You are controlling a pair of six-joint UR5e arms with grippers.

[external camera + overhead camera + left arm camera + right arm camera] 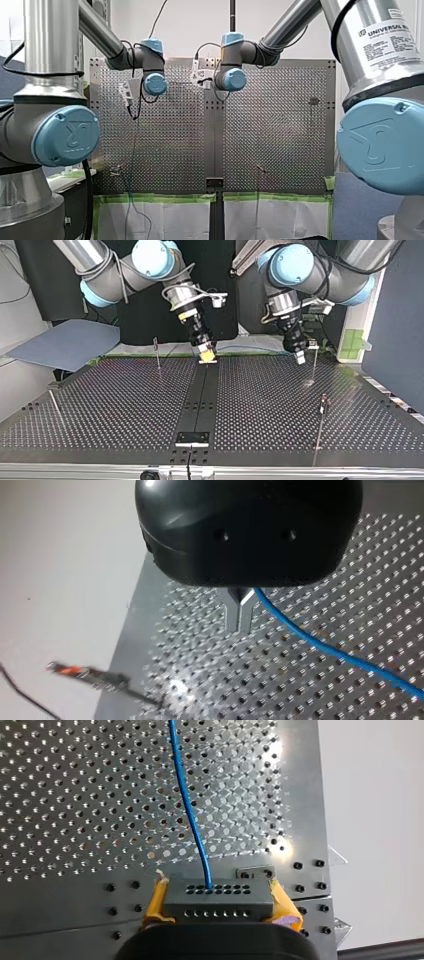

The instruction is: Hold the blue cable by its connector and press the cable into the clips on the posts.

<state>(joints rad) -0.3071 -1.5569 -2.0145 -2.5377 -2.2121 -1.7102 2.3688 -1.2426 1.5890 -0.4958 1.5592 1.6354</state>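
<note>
The task is looking barely begun. My right gripper [207, 356] is holding the connector [218, 896]: its jaws, with yellow pads, are gripping the grey block from both sides. The cable [187, 795] is running out of the block and away over the surface [125, 405]. In the top view this gripper is sitting at the far end of the black strip [200, 400].

My left gripper [240, 625] is hovering over the surface on the strip's right side in that view. Its metal jaws are standing narrow, almost together, and the cable is passing by their root and trailing off across the holes. I cannot tell whether they are pinching it.

No stretch of cable is showing inside a clip in any view. I am therefore judging the grasp on the connector done and all the pressing into clips left to do.

Counting:
- There is one cable, one connector and two grippers.
- There are, as far as I can make out, four thin posts [322, 410], two on the strip's right in the top view and two on its left.
- Only the nearer post on the right is showing a clip [324, 399] plainly; the other clips are too small to count
</note>
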